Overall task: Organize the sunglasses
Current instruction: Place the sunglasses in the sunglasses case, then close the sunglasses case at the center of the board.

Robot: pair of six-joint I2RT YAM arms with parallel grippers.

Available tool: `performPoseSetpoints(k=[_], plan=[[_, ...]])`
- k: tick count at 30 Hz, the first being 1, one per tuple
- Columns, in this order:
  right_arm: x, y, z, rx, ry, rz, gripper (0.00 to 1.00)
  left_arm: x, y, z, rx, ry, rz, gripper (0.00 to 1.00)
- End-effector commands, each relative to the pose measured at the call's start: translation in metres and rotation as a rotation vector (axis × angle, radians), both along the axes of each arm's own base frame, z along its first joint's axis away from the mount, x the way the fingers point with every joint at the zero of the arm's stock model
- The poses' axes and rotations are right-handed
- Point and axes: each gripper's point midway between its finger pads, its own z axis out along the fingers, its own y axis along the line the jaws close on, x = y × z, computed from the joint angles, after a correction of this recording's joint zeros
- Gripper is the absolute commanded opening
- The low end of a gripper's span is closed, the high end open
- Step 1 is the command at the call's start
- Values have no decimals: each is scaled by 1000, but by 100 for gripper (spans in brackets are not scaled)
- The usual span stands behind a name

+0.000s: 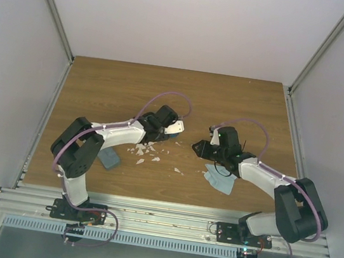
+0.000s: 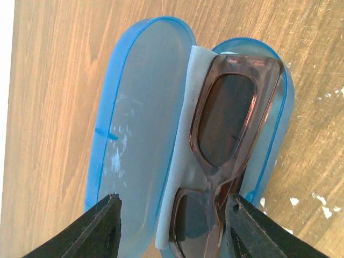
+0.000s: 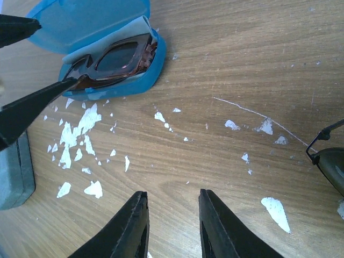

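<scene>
**Brown pair lies in the blue case; black pair sits out on the worktop**

Nearest, right of the blue case (image 3: 134, 84), the black pair (image 3: 329, 167) shows only one lens and a thin arm at the picture's edge, so its axis cannot be told. Wire that thin probably bends easily, so the bridge or a lens rim looks the safest hold. The right claw (image 3: 172, 200) hangs over bare worktop (image 3: 231, 64) on that same side of the case, jaws a little apart, gripping nothing.

Farther on, the left claw (image 2: 173, 207) straddles the case's near end, jaws wide, holding nothing. The brown pair (image 2: 226, 118) lies lenses up in the case's base half on a cloth (image 2: 181, 161). Its long axis runs along the case's, pointing away from the claw. It looks light, stiff and glossy: pinch across the frame at the bridge, off the lenses. The lid (image 2: 134, 107) lies open beside it.
</scene>
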Motion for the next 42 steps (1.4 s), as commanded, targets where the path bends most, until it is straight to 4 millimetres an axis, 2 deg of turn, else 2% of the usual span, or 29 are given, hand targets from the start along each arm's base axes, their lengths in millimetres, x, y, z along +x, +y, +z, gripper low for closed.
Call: performPoseSetpoints(k=[1, 4, 14, 18, 22, 25, 29, 35, 42], plan=[[7, -2, 8, 0, -16, -14, 28, -7, -4, 19, -98, 34, 17, 54], [9, 0, 9, 1, -20, -7, 28, -10, -7, 25, -151, 53, 29, 54], [21, 18, 13, 16, -33, 63, 28, -17, -19, 92, -596, 104, 191, 54], [20, 31, 2, 3, -7, 97, 26, 3, -2, 110, -687, 93, 297, 58], [24, 49, -7, -4, 0, 125, 24, 32, 13, 119, -840, 170, 413, 49], [27, 64, -14, -9, 6, 148, 21, 44, 13, 113, -938, 273, 427, 48], [33, 80, -21, -8, 11, 170, 18, 59, 18, 87, -971, 395, 474, 48], [37, 95, -38, -51, 10, 181, 16, 66, 17, 62, -1057, 558, 487, 45], [42, 102, -52, -72, 21, 167, 14, 71, 21, 40, -1077, 627, 499, 38]])
